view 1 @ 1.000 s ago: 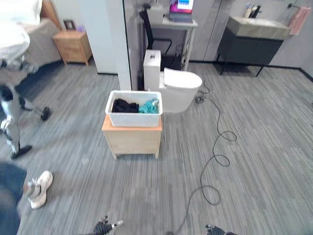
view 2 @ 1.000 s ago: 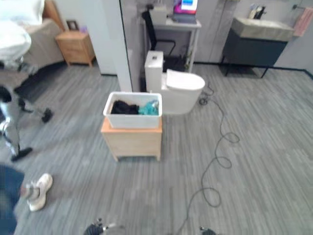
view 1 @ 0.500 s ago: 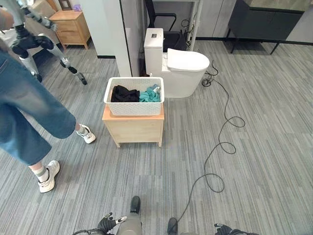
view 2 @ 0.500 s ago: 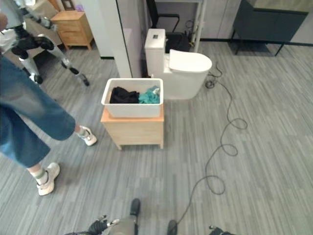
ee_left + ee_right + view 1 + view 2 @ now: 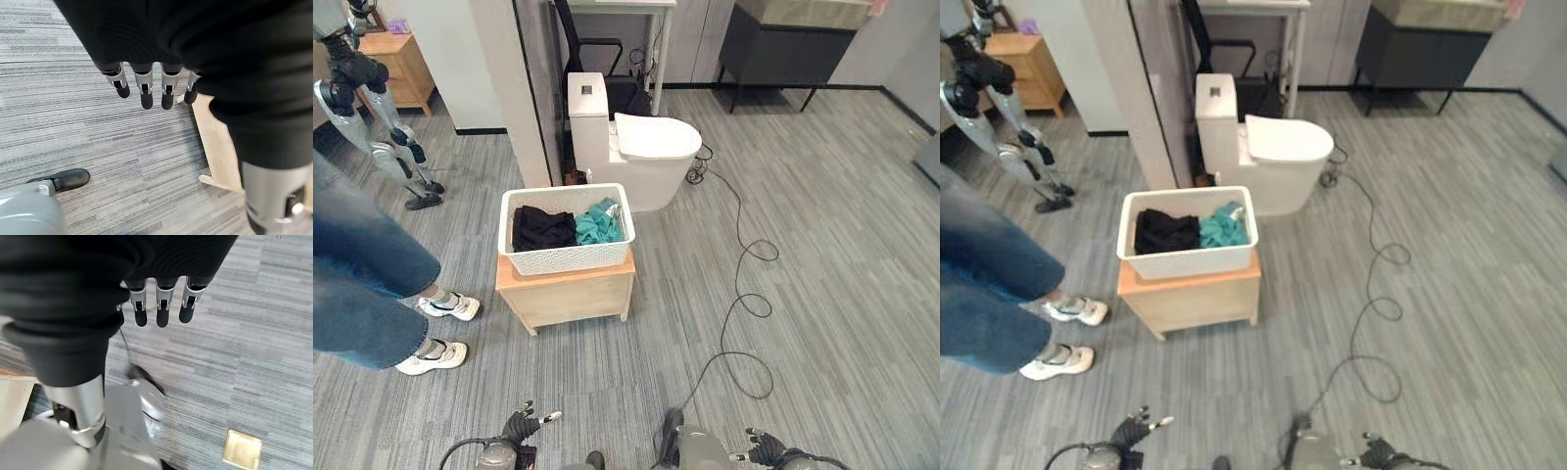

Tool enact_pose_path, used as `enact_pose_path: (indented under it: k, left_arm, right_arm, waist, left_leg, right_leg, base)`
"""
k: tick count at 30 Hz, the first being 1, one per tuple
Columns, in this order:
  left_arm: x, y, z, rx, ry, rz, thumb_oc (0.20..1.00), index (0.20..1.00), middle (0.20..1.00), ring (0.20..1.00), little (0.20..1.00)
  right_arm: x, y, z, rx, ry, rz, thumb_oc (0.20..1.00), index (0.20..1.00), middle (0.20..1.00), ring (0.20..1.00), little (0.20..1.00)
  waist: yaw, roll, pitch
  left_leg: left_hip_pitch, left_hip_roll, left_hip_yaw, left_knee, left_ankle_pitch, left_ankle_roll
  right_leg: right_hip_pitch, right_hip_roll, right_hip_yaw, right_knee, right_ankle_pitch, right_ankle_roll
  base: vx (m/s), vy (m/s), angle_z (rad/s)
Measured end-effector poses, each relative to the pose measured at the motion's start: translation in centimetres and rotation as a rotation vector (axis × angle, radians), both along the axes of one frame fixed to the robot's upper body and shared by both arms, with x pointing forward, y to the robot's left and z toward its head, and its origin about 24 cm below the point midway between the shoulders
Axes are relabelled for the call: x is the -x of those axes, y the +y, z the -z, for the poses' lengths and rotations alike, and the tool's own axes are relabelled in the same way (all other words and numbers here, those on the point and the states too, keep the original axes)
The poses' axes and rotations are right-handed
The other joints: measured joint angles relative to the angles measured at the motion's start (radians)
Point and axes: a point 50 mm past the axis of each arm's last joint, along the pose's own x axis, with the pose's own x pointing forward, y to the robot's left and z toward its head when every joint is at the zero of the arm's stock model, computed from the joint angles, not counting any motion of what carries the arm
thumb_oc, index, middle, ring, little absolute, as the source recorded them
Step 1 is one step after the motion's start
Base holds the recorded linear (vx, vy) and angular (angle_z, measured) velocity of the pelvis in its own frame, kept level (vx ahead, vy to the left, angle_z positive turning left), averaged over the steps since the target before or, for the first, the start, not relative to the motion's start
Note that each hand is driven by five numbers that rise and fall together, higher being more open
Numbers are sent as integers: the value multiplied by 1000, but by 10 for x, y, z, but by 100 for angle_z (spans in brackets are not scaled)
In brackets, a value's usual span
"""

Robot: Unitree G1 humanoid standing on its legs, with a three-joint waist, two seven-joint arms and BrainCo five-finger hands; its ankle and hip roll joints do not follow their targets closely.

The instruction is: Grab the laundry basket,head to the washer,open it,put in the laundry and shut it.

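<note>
The white laundry basket (image 5: 566, 230) sits on a low wooden table (image 5: 570, 294), well ahead. The left robot hand (image 5: 146, 83) and right robot hand (image 5: 159, 303) hang empty, fingers straight, since the approach is not yet finished.

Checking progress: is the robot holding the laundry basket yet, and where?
No. Left hand and right hand hang open and hold nothing; the basket sits on the wooden stand.
</note>
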Motion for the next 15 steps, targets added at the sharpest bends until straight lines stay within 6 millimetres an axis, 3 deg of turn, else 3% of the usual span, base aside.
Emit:
enact_pose_path:
  k: [1, 2, 3, 4, 5, 7, 9, 10, 11, 12, 13, 15]
  left_arm:
    - [5, 0, 2, 0, 13, -4, 1000, 1000, 1000, 1000, 1000]
    - [17, 0, 5, 3, 41, -16, 1000, 1000, 1000, 1000, 1000]
    - [21, -3, 7, 12, 53, -21, 1000, 1000, 1000, 1000, 1000]
    - [23, -12, 10, 35, 58, -20, 1000, 1000, 1000, 1000, 1000]
    - [23, -19, 11, 55, 56, -17, 1000, 1000, 1000, 1000, 1000]
    - [23, -22, 12, 62, 62, -25, 1000, 1000, 1000, 1000, 1000]
    - [26, -17, 12, 58, 65, -62, 1000, 1000, 1000, 1000, 1000]
    - [24, -15, 11, 59, 58, -76, 1000, 1000, 1000, 1000, 1000]
    - [25, -11, 10, 53, 54, -95, 1000, 1000, 1000, 1000, 1000]
    - [22, -9, 9, 51, 44, -100, 1000, 1000, 1000, 1000, 1000]
    - [18, -7, 8, 47, 32, -101, 1000, 1000, 1000, 1000, 1000]
    - [7, -3, 3, 38, 0, -89, 1000, 1000, 1000, 1000, 1000]
  right_arm:
    - [1, 0, 0, -2, 4, 2, 1000, 1000, 1000, 1000, 1000]
    - [5, 0, 2, -5, 16, 10, 1000, 1000, 1000, 1000, 1000]
    - [7, -1, 2, -4, 19, 21, 1000, 1000, 1000, 1000, 1000]
    - [14, -5, 2, 5, 31, 32, 1000, 1000, 1000, 1000, 1000]
    - [17, -7, 2, 10, 41, 36, 1000, 1000, 1000, 1000, 1000]
    - [18, -4, 4, -1, 50, 43, 1000, 1000, 1000, 1000, 1000]
    - [21, 1, 6, -16, 52, 52, 1000, 1000, 1000, 1000, 1000]
    - [22, 2, 6, -16, 57, 45, 1000, 1000, 1000, 1000, 1000]
    - [23, 1, 6, -19, 53, 62, 1000, 1000, 1000, 1000, 1000]
    - [23, 1, 6, -18, 54, 64, 1000, 1000, 1000, 1000, 1000]
    - [23, 1, 6, -15, 60, 56, 1000, 1000, 1000, 1000, 1000]
    - [21, 3, 6, -19, 57, 51, 1000, 1000, 1000, 1000, 1000]
  waist:
    - [0, -6, -2]
    - [-4, -20, -12]
    - [-12, -7, -13]
    - [-30, 26, -22]
    - [-31, 41, -18]
    - [-27, 29, -15]
    - [-15, -16, -25]
    - [-10, -30, -30]
    - [6, -36, -31]
    - [11, -46, -30]
    - [24, -44, -33]
    - [25, -66, -21]
  left_leg:
    - [21, 3, -1, -9, -18, -6]
    - [56, 18, -5, -14, -70, -14]
    - [71, 40, -9, -10, -86, -24]
    - [77, 84, -30, 8, -101, -49]
    - [85, 113, -25, 20, -96, -63]
    - [84, 141, -27, 144, -53, -129]
    - [-26, 143, -22, 415, -18, -198]
    - [-55, 139, -21, 484, -2, -203]
    - [-152, 144, -62, 688, 126, -213]
    - [-206, 141, -87, 785, 184, -208]
    - [-238, 143, -100, 835, 185, -208]
    - [-347, 160, -53, 884, 166, -177]
  right_leg:
    - [-4, -1, 1, -28, 29, 1]
    - [16, -2, -13, -38, 87, -11]
    - [25, 11, -25, -20, 116, -20]
    - [31, 45, -35, 20, 110, -51]
    - [36, 74, -32, 56, 64, -79]
    - [91, 105, -36, 73, 11, -114]
    - [163, 123, -35, 1, 14, -131]
    - [180, 130, -35, -17, 17, -154]
    - [226, 170, -23, -54, -3, -185]
    - [239, 186, -11, -68, 6, -211]
    - [250, 194, -7, -74, 2, -223]
    - [292, 205, -3, -109, -16, -243]
  base:
    - [397, -163, 9]
    - [435, -182, 1]
    - [399, -175, 34]
    - [373, -198, 48]
    - [429, -336, 50]
    - [293, -307, 4]
    - [113, -182, -20]
    - [173, -247, -23]
    - [168, -215, -35]
    - [130, -145, -44]
    - [249, -155, -34]
    - [208, -70, -16]
